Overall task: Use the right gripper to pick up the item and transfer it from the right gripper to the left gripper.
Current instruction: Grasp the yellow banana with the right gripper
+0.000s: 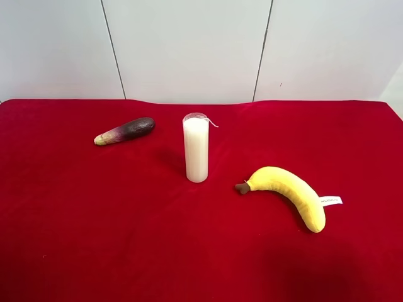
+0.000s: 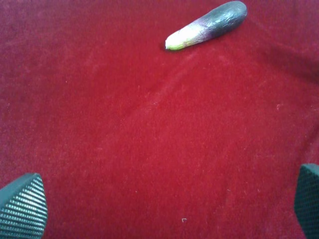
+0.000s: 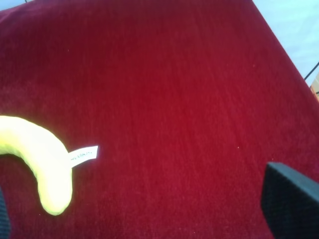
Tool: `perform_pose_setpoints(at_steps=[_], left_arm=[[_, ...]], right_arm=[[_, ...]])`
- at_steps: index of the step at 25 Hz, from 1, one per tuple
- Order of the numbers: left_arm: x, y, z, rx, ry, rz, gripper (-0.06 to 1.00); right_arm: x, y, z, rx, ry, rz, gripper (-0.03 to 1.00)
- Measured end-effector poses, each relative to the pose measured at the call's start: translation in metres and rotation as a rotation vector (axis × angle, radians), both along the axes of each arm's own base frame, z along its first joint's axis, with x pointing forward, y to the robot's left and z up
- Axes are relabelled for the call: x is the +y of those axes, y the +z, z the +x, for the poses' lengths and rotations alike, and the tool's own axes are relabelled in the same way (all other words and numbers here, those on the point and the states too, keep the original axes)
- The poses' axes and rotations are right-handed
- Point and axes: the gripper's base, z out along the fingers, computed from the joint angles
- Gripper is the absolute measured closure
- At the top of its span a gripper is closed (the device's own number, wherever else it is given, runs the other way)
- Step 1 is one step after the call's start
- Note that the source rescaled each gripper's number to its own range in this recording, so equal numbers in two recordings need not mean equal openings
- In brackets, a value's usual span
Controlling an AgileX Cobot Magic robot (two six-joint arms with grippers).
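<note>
The yellow plush banana [image 1: 289, 189] lies on the red cloth right of centre, its brown stem toward the candle and its white tag [image 1: 330, 201] at the far end. It also shows in the right wrist view [image 3: 40, 154], off to one side of my right gripper [image 3: 149, 219]. That gripper is open and empty above bare cloth, with one black fingertip [image 3: 291, 199] showing. My left gripper [image 2: 164, 209] is open and empty, its ridged fingertips [image 2: 22, 206] wide apart over bare cloth. Neither arm shows in the exterior high view.
A tall white candle [image 1: 196, 148] stands upright at the centre. A dark purple eggplant [image 1: 126, 131] lies at the back left and shows in the left wrist view [image 2: 209, 24]. The red cloth [image 1: 94, 239] covers the table up to a white wall.
</note>
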Motion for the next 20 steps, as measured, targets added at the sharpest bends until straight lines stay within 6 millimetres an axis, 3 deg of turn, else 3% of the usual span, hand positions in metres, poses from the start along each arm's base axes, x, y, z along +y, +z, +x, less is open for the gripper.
perform_pose_setpoints(at_steps=[5, 9, 14, 16, 20], left_arm=[[0.0, 0.0, 0.0, 0.0, 0.0, 0.0, -0.06], [0.0, 0.0, 0.0, 0.0, 0.0, 0.0, -0.06], [0.0, 0.0, 0.0, 0.0, 0.0, 0.0, -0.06], [0.0, 0.0, 0.0, 0.0, -0.001, -0.001, -0.06], [0.0, 0.0, 0.0, 0.0, -0.001, -0.002, -0.06]], right_arm=[[0.001, 0.004, -0.001, -0.014, 0.004, 0.005, -0.03], [0.001, 0.034, 0.01, 0.026, 0.014, 0.002, -0.03], [0.006, 0.059, 0.072, 0.253, 0.122, 0.002, -0.03], [0.01, 0.054, 0.105, 0.354, 0.177, 0.008, -0.03], [0.025, 0.02, 0.164, 0.575, 0.295, -0.027, -0.03]])
